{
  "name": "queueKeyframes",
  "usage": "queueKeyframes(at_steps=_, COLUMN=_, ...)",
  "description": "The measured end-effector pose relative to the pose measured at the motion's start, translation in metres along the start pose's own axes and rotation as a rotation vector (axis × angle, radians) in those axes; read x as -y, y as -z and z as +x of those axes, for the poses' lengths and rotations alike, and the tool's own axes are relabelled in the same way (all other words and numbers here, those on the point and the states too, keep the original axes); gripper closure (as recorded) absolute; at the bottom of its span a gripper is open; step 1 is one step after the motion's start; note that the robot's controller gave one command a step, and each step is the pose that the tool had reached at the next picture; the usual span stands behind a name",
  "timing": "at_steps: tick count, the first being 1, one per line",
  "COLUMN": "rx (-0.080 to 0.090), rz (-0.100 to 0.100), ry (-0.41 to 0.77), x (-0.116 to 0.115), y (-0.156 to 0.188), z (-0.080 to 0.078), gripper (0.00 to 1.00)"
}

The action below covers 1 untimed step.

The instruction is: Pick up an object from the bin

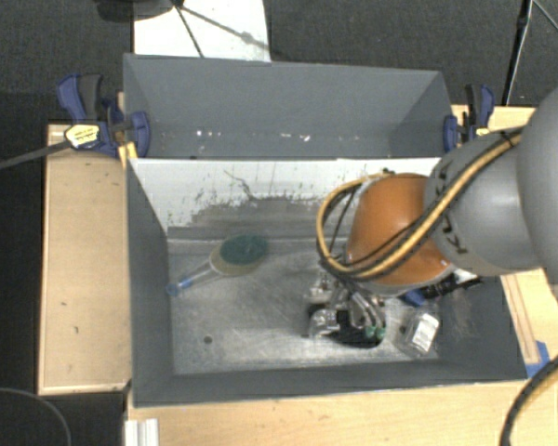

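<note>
The grey metal bin (149, 277) is filling most of the view, its floor scuffed. The arm (511, 221) is reaching in, and its orange cover (391, 221) and looped cables are hanging over the gripper (339, 319) and hiding much of it (open or closed, I cannot tell). Well to the left of the gripper, a brush (243, 251) with a round green head is lying flat, its pale handle pointing left and a little toward the near side. Just right of the gripper, a whitish packet (420, 333) is lying partly in shadow. On the gripper's near side, touching or nearly so, a black object (361, 339) is showing, its shape hard to make out. Further right of the gripper, a blue scrap (412, 297) is peeking from under the cover.
</note>
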<state>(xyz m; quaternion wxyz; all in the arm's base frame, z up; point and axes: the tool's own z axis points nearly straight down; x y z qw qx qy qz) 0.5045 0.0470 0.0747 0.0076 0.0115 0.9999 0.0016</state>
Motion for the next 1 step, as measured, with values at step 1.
queueKeyframes(at_steps=1, rx=-0.005, rz=0.002, ry=0.144, x=0.0066, y=0.1743, z=-0.0026, gripper=1.0)
